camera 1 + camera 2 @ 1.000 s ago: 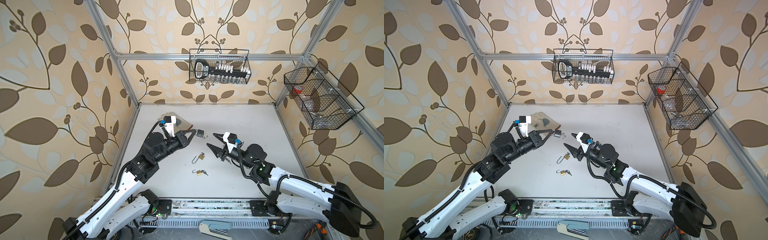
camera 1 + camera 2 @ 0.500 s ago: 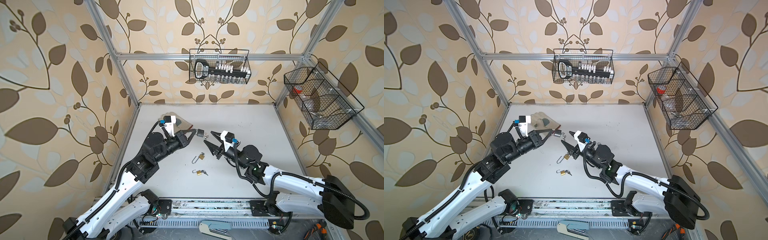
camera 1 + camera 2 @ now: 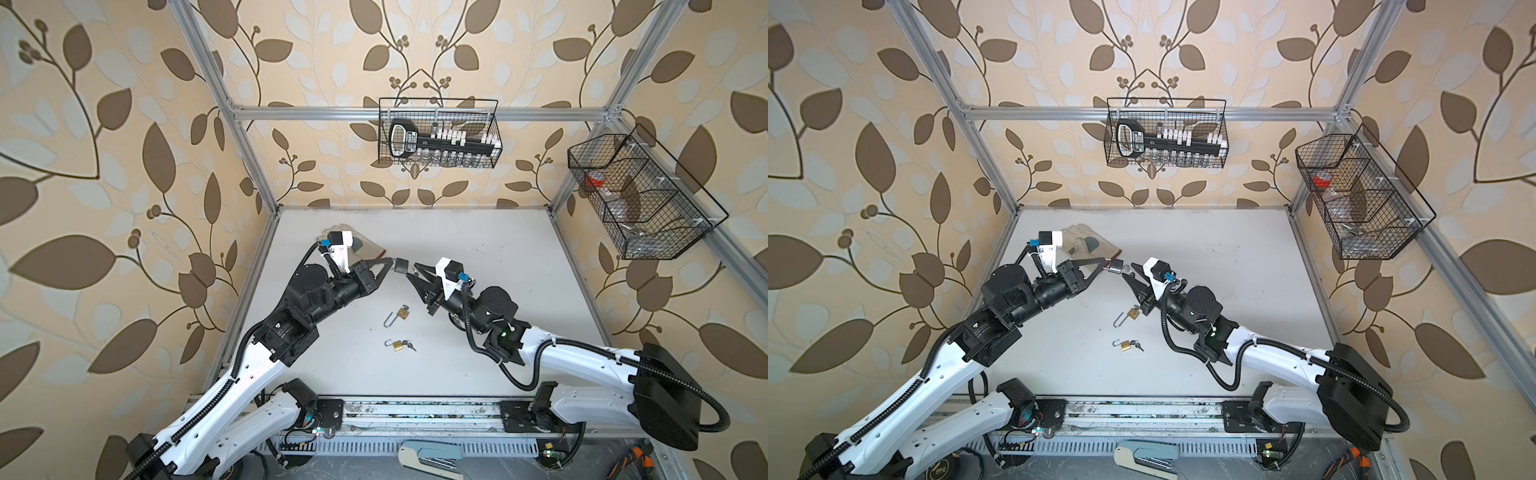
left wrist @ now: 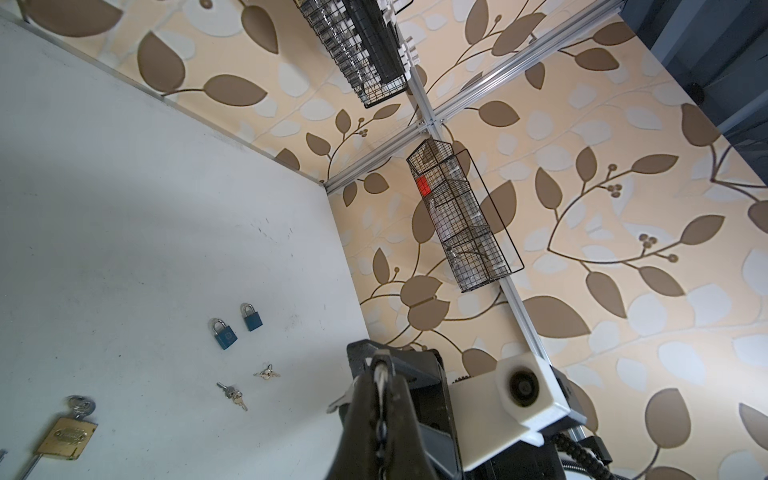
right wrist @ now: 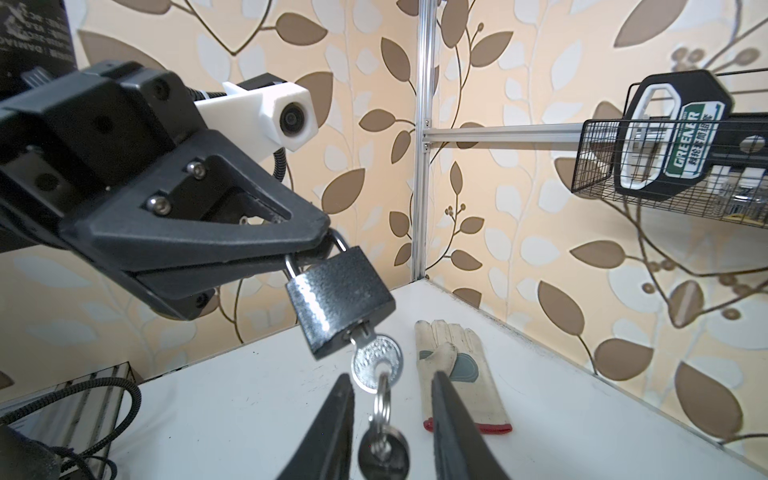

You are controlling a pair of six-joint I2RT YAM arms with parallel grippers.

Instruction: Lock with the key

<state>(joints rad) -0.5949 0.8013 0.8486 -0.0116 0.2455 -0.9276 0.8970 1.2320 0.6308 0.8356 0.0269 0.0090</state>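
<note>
Above the bench (image 3: 478,270), mid-air: padlock (image 5: 338,299), clamped at its shackle (image 5: 291,269) by our left tool (image 3: 390,262); key (image 5: 376,360) already inserted underneath. Our right tool (image 5: 390,376): jaws apart, flanking the key, not gripping. Outstanding, we judge: grip, turn.

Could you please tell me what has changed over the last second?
The right gripper moved forward to the key in the black padlock, its jaws narrowing either side of it, not yet clamped. The left gripper still holds the padlock by its shackle; the two brass padlocks and glove lie unmoved.
</note>
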